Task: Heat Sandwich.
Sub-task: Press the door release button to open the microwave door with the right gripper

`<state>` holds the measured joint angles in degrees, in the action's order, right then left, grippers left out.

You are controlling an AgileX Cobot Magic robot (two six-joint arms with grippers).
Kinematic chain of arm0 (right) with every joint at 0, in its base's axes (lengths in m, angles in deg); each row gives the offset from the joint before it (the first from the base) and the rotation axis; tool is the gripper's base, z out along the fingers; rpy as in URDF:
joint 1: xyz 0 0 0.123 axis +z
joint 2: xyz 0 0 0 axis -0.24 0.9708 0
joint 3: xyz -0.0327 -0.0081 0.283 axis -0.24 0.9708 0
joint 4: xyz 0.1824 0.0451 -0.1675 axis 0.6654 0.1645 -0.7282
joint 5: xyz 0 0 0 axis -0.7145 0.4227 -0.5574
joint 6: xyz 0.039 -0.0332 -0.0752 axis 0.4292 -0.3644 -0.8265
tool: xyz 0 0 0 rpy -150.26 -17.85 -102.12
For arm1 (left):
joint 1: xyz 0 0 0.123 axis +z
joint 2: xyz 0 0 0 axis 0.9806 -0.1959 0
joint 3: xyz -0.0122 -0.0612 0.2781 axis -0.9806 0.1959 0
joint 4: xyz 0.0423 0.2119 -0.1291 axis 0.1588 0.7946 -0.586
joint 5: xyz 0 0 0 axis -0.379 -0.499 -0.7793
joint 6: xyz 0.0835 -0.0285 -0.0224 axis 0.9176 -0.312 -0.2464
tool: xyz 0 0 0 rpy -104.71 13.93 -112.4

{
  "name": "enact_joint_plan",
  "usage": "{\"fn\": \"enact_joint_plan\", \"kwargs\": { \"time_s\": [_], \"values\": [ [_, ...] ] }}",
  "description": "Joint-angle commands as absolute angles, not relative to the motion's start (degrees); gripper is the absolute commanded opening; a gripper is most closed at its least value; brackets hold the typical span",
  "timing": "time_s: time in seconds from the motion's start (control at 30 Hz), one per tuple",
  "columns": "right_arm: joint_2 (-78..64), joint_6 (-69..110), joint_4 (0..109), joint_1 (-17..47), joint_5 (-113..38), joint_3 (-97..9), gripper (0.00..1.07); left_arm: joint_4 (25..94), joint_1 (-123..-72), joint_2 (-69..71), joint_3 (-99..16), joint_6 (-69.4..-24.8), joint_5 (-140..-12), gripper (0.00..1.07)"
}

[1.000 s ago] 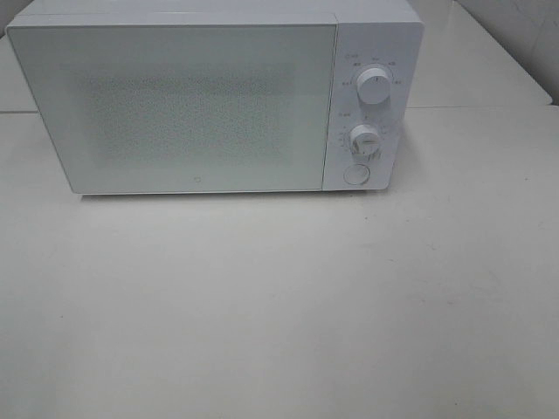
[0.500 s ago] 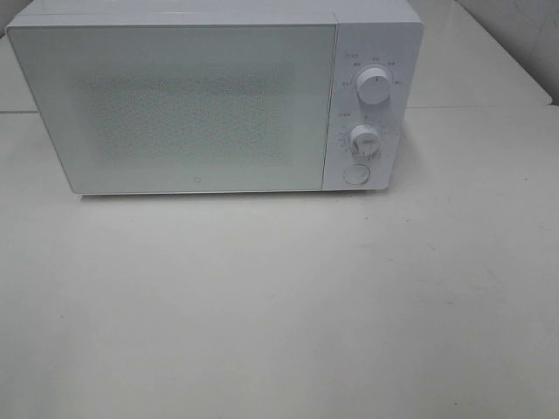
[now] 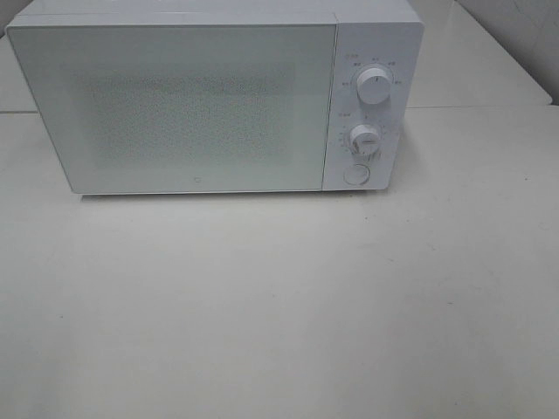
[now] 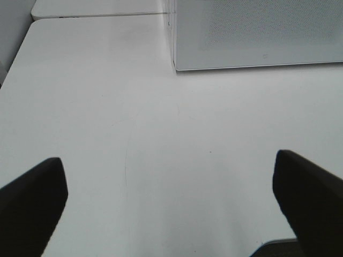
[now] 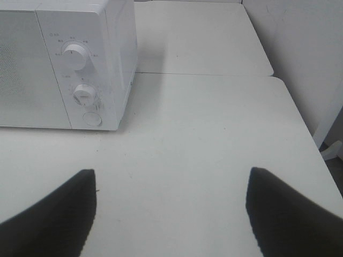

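Directly beneath the left hand (image 4: 167,158) is bare white table (image 4: 107,107). Its two dark fingers (image 4: 32,203) are spread as wide as they go, with nothing between them and nothing touched. The right hand (image 5: 171,172) hangs over the same table with its fingers parted almost as widely, and it too holds nothing.

Ahead of the left hand, toward the other arm's side and well clear of the fingertips, stands a white microwave (image 4: 257,32). The bottom corner of its hinge side is the part nearest that hand. Ahead of the right hand, toward the left arm's side, is the microwave's control panel (image 5: 80,80). The panel carries an upper knob (image 5: 75,56), a lower knob (image 5: 86,93) below it and a round button (image 5: 92,118) at the bottom. The door (image 3: 192,109) sits flush with the front, closed.

The sandwich shows in no view. The door's speckled window is too pale to see through, so I cannot tell whether the sandwich is inside.

Farther ahead of the right hand, past the microwave's side, a seam (image 5: 203,74) divides the table from a second white table (image 5: 198,37) behind it. A pale wall (image 5: 300,53) rises on that hand's outer side.
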<state>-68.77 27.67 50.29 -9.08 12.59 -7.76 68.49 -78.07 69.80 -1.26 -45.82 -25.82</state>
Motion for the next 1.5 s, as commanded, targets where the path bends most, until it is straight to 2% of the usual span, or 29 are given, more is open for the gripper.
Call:
{"fn": "enact_joint_plan", "kwargs": {
  "time_s": [0.03, 1.2, 1.5],
  "values": [
    [-64.99, 27.27, 50.58, -9.13, 7.26, -8.22, 0.75, 68.26, -77.9, 70.15, -0.97, -46.1, -26.39, 1.0],
    [-20.59, 28.3, 50.35, -9.13, -36.34, -7.88, 0.75, 68.26, -77.9, 70.15, -0.97, -46.1, -26.39, 1.0],
    [-11.71, 28.13, 50.52, -9.13, -59.72, 0.66, 0.75, 68.26, -77.9, 70.15, -0.97, -46.1, -26.39, 1.0]
  ]
}}
